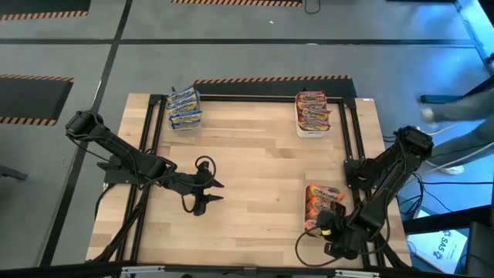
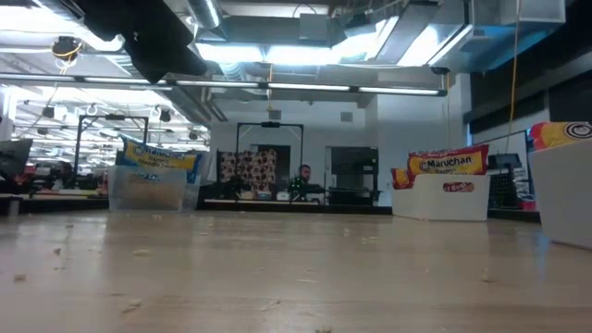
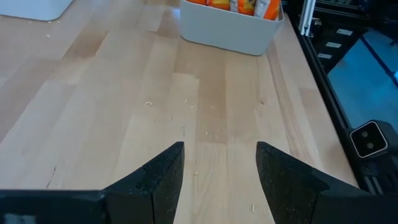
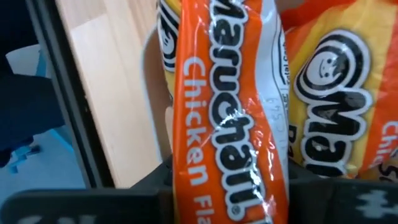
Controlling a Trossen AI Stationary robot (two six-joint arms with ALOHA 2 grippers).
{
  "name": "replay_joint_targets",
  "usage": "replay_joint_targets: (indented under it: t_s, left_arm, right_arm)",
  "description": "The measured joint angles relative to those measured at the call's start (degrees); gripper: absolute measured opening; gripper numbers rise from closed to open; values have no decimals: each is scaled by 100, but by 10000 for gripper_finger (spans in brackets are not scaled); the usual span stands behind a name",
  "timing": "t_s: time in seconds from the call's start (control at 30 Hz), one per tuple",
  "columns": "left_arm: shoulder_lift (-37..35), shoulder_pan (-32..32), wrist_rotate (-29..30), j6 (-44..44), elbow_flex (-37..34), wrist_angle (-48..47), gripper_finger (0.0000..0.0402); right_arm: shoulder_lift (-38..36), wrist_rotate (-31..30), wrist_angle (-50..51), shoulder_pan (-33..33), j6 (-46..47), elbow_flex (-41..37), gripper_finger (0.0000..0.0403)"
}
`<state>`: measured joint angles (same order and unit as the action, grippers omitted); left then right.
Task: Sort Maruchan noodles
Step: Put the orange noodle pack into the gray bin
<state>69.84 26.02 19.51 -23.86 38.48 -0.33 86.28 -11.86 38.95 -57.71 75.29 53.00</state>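
From above, the right hand (image 1: 333,228) grips an orange chicken packet (image 1: 323,202) over its tub (image 1: 307,225), ready to drop with its kind. Past the left hand (image 3: 220,180), fingers spread and empty, bare surface (image 3: 124,112) waits.

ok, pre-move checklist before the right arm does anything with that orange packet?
1. Grip: right gripper is closed on the orange Chicken packet, packet running lengthwise out between the fingers. ok.
2. Orange tub at the near right: already holds orange packets, right gripper at its near end. ok.
3. Whether the held packet is clear of the tub wall: cannot tell.
4. Left gripper: open and empty over bare table, mid-left, well away from the right arm. ok.
5. Other tubs: blue-and-yellow packets far left, red packets far right, both apart from the orange ones. ok.
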Motion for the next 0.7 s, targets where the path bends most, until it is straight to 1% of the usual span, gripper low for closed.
replay_joint_targets:
  t_s: [0.1, 0.17, 0.3, 0.37, 0.43, 0.5, 0.63, 0.7]
  left_arm:
    - [0, 0, 78, 0, 0, 1, 193]
    - [1, 0, 115, 0, 0, 21, 193]
    - [2, 0, 109, 0, 0, 143, 193]
    - [4, 0, 69, 0, 0, 139, 193]
    - [4, 0, 66, 0, 0, 140, 193]
    - [-15, -2, 61, 10, 0, 137, 193]
    - [-269, -39, 37, 162, -2, 126, 193]
    - [-448, -39, 42, 239, -2, 73, 193]
  right_arm:
    - [0, -31, 33, 0, 186, -29, 101]
    - [0, -43, 33, 8, 289, -29, 116]
    - [0, 20, 56, 2, 555, -29, 170]
    - [0, 240, 64, 9, 550, -20, 198]
    - [11, 474, 266, 50, 540, 118, 221]
    - [-8, 542, 667, 48, 550, 390, 235]
    - [-236, 279, 1449, 119, 522, 1022, 244]
    - [-384, -98, 1698, 207, 399, 1222, 245]
